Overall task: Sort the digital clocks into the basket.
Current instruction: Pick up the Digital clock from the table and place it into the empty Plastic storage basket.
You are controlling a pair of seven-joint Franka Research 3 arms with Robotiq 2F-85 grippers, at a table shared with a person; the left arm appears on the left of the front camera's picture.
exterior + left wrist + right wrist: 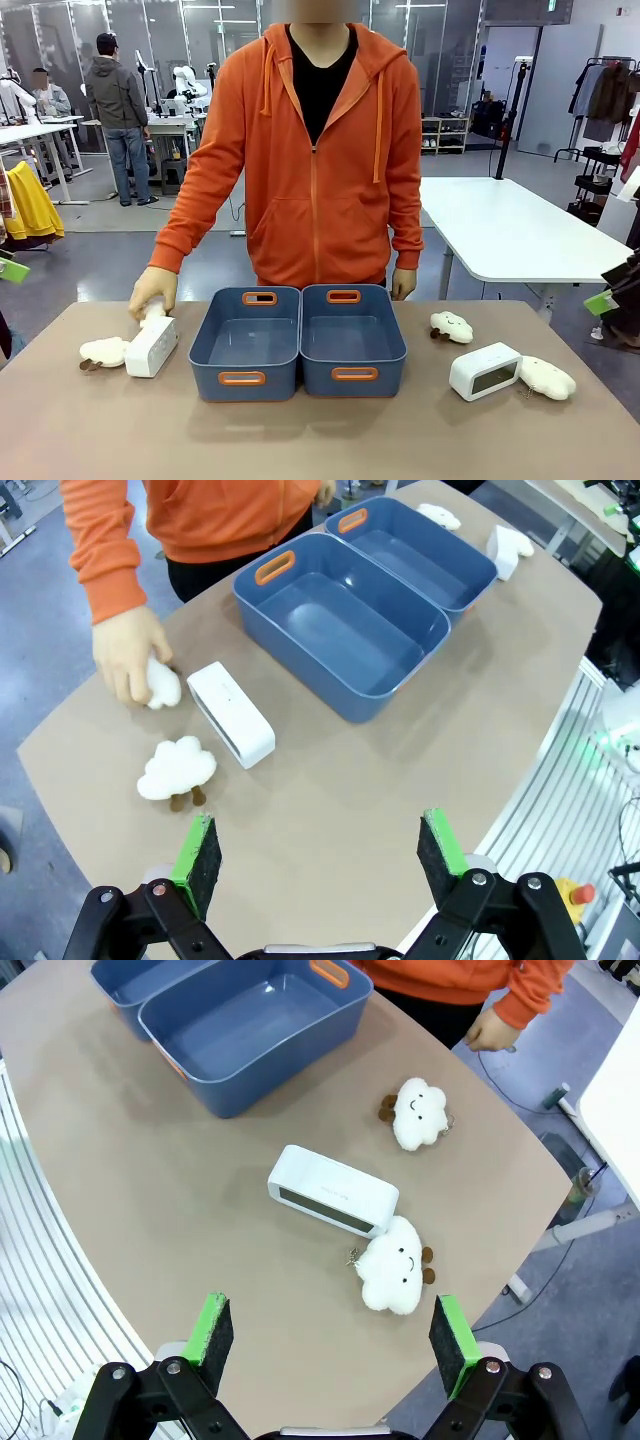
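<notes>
Two white digital clocks lie on the brown table. One clock (152, 346) (231, 713) sits left of the bins, close to the person's hand. The other clock (485, 371) (333, 1190) lies right of the bins, screen facing me. Two dark blue baskets (245, 343) (352, 339) with orange handle slots stand side by side in the middle, both with nothing inside. My left gripper (320, 855) hovers open above the table's left part, well short of the left clock. My right gripper (332, 1340) hovers open above the right part, the right clock well beyond its fingertips.
Cream plush cloud toys lie about: one (104, 351) beside the left clock, one (152, 313) under the person's hand (152, 290), one (451, 326) right of the bins, one (546, 377) touching the right clock. The person in an orange hoodie stands at the far edge.
</notes>
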